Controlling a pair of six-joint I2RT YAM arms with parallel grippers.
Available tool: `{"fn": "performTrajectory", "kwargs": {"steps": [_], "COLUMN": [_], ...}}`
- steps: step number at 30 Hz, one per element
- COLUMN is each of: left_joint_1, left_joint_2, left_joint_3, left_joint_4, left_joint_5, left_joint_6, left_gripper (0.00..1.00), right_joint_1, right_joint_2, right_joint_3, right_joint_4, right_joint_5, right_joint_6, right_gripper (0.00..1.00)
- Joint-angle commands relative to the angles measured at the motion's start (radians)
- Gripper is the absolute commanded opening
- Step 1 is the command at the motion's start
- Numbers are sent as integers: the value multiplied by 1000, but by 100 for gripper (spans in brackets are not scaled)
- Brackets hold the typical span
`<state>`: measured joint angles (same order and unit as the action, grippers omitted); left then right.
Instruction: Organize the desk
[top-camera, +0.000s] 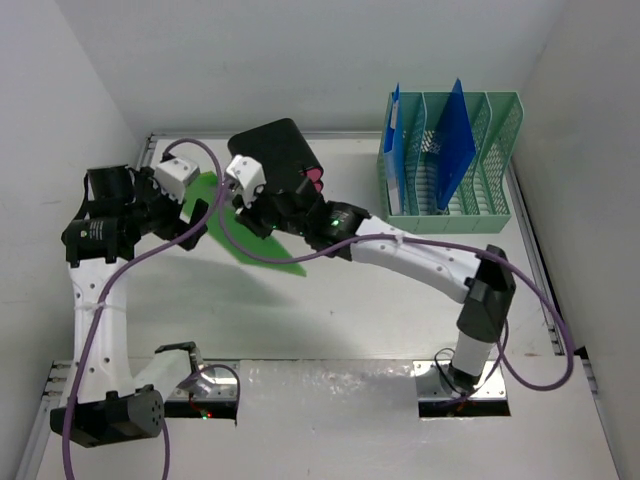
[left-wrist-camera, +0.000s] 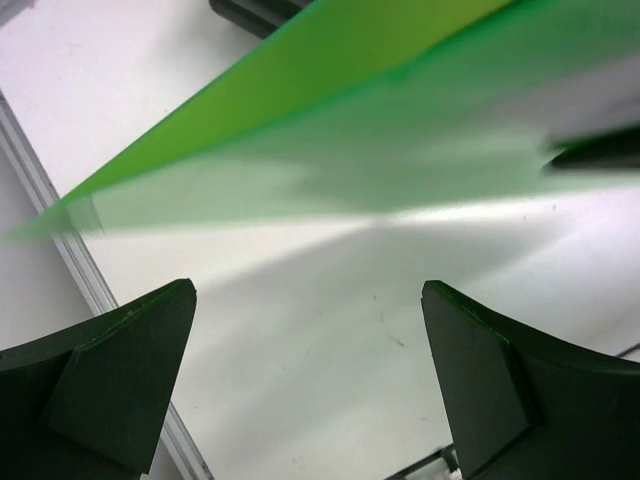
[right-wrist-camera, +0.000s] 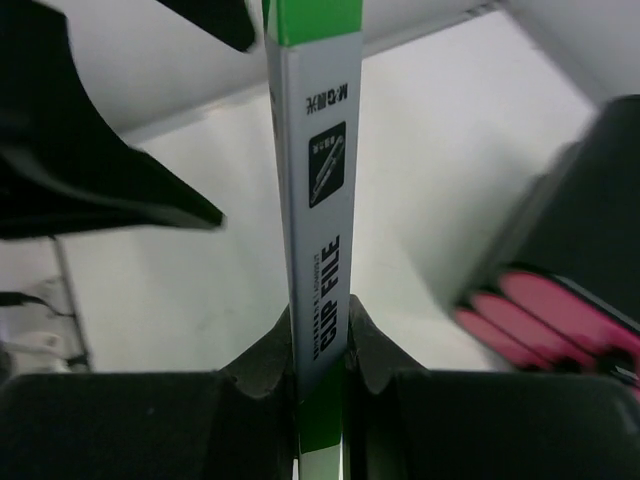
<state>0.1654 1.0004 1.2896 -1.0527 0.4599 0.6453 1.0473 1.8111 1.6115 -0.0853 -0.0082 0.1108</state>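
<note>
A green clip file (top-camera: 240, 235) hangs above the white desk (top-camera: 330, 310) at the left middle. My right gripper (top-camera: 268, 222) is shut on its spine; the right wrist view shows the jaws pinching the grey label strip of the file (right-wrist-camera: 318, 250). My left gripper (top-camera: 192, 208) is open beside the file's left end. In the left wrist view both fingers (left-wrist-camera: 110, 380) stand wide apart with only desk between them, and the file (left-wrist-camera: 350, 110) slants just beyond them, not touched.
A black drawer box with pink drawers (top-camera: 285, 155) stands right behind the file, also in the right wrist view (right-wrist-camera: 560, 290). A green slotted file rack (top-camera: 450, 160) with blue folders (top-camera: 455, 135) stands at the back right. The desk's metal rim (left-wrist-camera: 70, 250) runs at left.
</note>
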Motion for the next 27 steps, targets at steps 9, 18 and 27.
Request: {"fn": "performTrajectory", "kwargs": {"steps": [9,18,27], "left_joint_1": [5,3,5], "left_joint_2": [9,67,96], "left_joint_3": [111,83,-7], "left_joint_4": [102,138,197], "left_joint_5": [48,106,169], "left_joint_6": [-107,-124,-127], "left_gripper": [94,94,94], "right_joint_1": [-29,-47,-61], "right_joint_2": [-355,-680,-766], "right_joint_3": [41,-18,-21], "right_joint_4": [-245,-61,335], "right_joint_5": [313,551,841], "right_joint_6": [-255,-399,-961], "right_gripper": [0,0,0]}}
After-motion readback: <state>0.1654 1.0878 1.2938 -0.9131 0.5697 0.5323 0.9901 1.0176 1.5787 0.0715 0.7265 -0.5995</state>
